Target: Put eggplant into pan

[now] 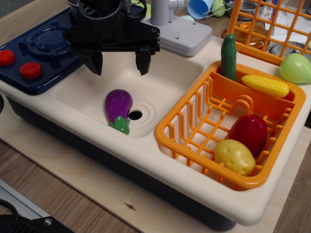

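The purple eggplant [118, 104] lies in the cream sink basin [170, 77], its green cap pointing toward the front, right beside the drain hole [135, 115]. My black gripper [120, 70] hangs above the back of the basin, a little above and behind the eggplant. Its jaws are spread wide and hold nothing. The pan is mostly hidden behind the upright orange rack [272, 29] at the back right. Only a bit of shiny silver metal [281, 48] shows through the bars, and I cannot tell its full shape.
An orange dish basket [194, 131] to the right of the sink holds a yellow potato [234, 156], a dark red oval toy [249, 133], a corn cob [265, 85] and a green cucumber [228, 56]. A grey faucet base [182, 34] stands behind the sink. A blue stove [43, 48] is on the left, and a light-blue cup [200, 7] at the back.
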Controlling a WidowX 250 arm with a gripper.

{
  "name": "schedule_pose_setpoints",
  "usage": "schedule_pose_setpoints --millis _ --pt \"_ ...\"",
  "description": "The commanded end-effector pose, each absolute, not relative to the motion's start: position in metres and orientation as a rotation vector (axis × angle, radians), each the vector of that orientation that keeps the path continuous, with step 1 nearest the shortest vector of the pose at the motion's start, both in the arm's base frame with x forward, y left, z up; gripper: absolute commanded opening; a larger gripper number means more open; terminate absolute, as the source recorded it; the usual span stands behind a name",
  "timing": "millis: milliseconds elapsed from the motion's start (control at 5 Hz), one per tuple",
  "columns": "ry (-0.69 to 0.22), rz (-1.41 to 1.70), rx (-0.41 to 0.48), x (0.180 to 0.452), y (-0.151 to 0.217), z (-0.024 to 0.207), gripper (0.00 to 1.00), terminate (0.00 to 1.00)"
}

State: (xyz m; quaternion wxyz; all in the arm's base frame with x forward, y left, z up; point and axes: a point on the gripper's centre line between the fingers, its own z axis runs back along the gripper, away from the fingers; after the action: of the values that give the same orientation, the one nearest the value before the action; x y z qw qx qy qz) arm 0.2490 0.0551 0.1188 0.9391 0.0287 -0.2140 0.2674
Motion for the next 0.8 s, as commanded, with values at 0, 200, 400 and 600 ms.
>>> schedule_pose_setpoints --millis 0,200,400,600 --pt "-0.437 0.546 0.059 0.249 0.055 0.119 1.00 0.00" --pt "-0.442 0.602 0.063 0.249 0.054 0.101 1.00 0.00" --pt "-0.435 0.634 0.084 0.248 0.060 0.083 1.00 0.00" --pt "-0.453 0.654 0.090 0.247 0.060 0.065 1.00 0.00"
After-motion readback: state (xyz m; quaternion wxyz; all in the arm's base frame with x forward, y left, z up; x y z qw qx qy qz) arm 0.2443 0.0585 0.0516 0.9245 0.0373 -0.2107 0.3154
